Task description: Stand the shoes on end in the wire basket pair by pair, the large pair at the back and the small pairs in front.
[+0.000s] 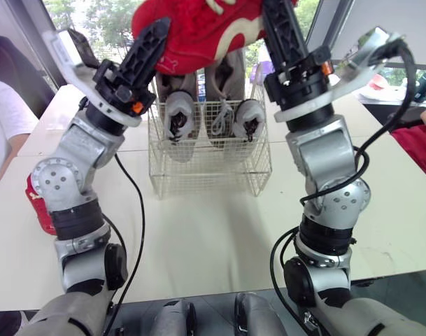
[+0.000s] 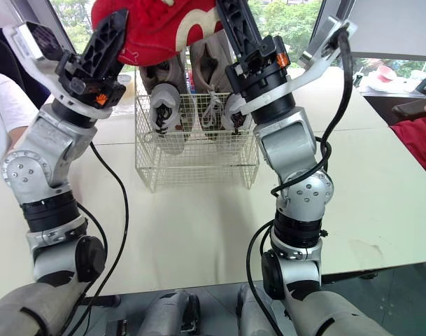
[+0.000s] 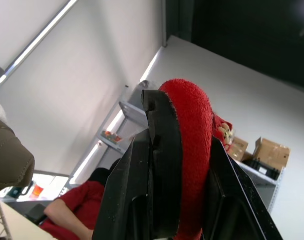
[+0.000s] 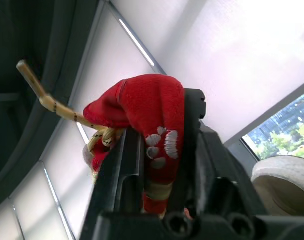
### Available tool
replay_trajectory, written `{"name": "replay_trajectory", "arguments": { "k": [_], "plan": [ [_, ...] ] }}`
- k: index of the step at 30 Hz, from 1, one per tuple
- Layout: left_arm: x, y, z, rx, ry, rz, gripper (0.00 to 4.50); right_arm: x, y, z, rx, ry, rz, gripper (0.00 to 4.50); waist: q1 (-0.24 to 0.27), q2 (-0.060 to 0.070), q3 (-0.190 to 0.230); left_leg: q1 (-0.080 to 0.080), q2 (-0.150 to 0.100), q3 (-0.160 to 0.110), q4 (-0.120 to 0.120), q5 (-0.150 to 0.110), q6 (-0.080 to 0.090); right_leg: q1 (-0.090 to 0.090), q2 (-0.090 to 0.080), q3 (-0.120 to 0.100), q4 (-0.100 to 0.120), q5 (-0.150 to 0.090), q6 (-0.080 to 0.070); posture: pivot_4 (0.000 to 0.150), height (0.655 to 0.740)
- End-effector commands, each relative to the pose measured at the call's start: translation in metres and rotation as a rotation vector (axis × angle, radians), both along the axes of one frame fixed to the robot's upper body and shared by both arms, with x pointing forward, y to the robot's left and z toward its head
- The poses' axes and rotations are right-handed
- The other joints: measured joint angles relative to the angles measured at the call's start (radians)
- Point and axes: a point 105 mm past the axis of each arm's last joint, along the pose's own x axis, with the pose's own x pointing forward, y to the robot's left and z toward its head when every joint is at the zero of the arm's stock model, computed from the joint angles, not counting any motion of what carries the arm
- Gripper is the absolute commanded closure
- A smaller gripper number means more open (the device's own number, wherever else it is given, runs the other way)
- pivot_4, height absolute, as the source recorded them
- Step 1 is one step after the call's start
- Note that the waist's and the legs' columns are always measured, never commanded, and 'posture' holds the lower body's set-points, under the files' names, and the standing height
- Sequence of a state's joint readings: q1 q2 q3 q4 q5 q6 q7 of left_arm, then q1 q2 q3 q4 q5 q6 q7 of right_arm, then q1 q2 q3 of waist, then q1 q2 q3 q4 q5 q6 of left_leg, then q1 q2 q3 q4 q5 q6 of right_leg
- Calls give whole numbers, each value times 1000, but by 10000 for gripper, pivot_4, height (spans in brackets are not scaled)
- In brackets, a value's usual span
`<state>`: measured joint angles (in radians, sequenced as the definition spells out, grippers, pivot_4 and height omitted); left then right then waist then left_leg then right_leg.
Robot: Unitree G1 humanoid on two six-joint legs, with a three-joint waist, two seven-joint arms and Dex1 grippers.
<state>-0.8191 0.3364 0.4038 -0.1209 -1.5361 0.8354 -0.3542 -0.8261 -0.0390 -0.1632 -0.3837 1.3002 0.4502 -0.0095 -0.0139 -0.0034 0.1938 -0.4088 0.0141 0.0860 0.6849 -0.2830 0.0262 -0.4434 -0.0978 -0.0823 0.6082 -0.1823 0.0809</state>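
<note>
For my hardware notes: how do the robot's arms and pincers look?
The left arm and right arm are silver-grey shells with black joint rings and black cables. The left pincer and right pincer have black ribbed fingers, an orange mark at the base and a white bracket.

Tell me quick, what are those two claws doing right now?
The left gripper is shut on the red shoe.
The right gripper is shut on the red shoe too, above the wire basket.
</note>
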Motion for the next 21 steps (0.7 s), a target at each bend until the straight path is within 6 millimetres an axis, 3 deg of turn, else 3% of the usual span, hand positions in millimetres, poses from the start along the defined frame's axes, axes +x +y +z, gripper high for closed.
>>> {"name": "replay_trajectory", "arguments": {
  "k": [1,3,6,8,12,15,21],
  "plan": [
    [-1,-4,-15,118,4,28,29393,-20,-2,18,21,-109,21,35205,0,0,0,0,0,0,0,0,0,0,0,0,0,0,0,1500,7400],
    [2,-5,-31,252,18,106,21786,-21,-5,22,-1,-139,6,35205,-1,0,0,0,0,0,0,0,0,0,0,0,0,0,0,1500,7400],
    [-4,0,-63,477,21,170,21786,-25,-19,32,-106,-246,-32,35205,-2,1,0,0,0,0,0,0,0,0,0,0,0,0,0,1500,7400],
    [-10,8,-74,537,48,170,21786,-27,-30,36,-220,-328,-62,35205,3,3,1,0,0,1,0,-1,1,0,0,0,-1,0,0,1500,7400],
    [-29,16,-98,699,69,176,21786,-16,-49,34,-593,-469,-151,35205,2,1,1,-1,1,0,-2,-2,4,0,0,-1,-9,-1,-3,1500,7400],
    [-48,20,-101,775,60,135,21786,-1,-54,25,-883,-534,-145,35205,-3,1,2,-1,1,4,-2,-4,6,0,0,1,-12,-2,-4,1500,7400],
    [-57,24,-88,786,38,125,21786,16,-53,-8,-1150,-614,-102,35205,1,1,2,-1,2,3,-3,-4,6,-1,1,1,-12,-3,-5,1500,7400]
  ]
}}
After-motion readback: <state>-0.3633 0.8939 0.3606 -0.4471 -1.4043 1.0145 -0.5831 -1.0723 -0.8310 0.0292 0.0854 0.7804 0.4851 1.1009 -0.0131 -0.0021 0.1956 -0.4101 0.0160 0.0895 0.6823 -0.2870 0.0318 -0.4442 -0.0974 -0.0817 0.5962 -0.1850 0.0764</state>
